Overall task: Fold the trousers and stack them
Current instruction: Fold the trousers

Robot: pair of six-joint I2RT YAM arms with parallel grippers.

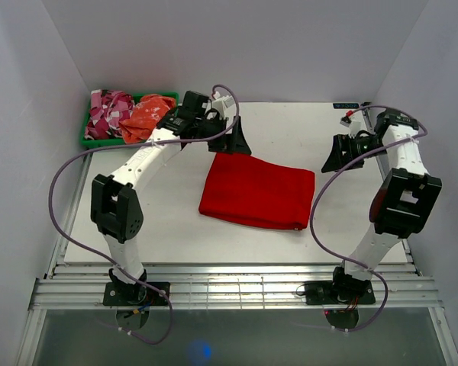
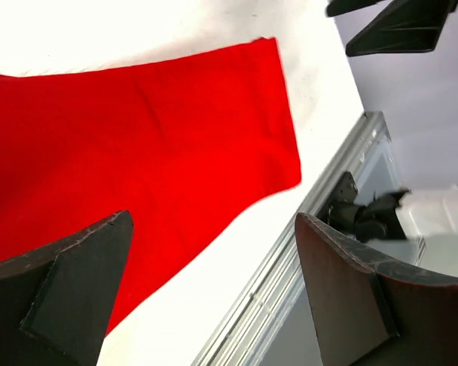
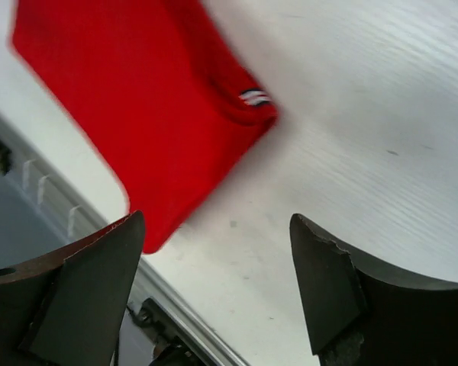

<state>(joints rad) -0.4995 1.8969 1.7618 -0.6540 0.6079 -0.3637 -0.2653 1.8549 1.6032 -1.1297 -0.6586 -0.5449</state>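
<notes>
The red trousers (image 1: pixel 256 191) lie folded into a flat rectangle in the middle of the white table (image 1: pixel 175 213). My left gripper (image 1: pixel 235 142) hovers well above their far left corner, open and holding nothing. In the left wrist view the trousers (image 2: pixel 137 145) spread out below the left gripper (image 2: pixel 212 216), apart from its fingers. My right gripper (image 1: pixel 337 157) hangs to the right of the trousers' far right corner, also open and empty. Below the right gripper (image 3: pixel 215 216) there is bare table, with the trousers (image 3: pixel 145 99) and a small white label (image 3: pixel 253 97) off to one side.
A green bin (image 1: pixel 84 139) at the back left holds a pink-and-white patterned garment (image 1: pixel 107 110) and an orange one (image 1: pixel 146 114). White walls close in the back and both sides. A metal rail (image 1: pixel 237 286) runs along the near edge by the arm bases.
</notes>
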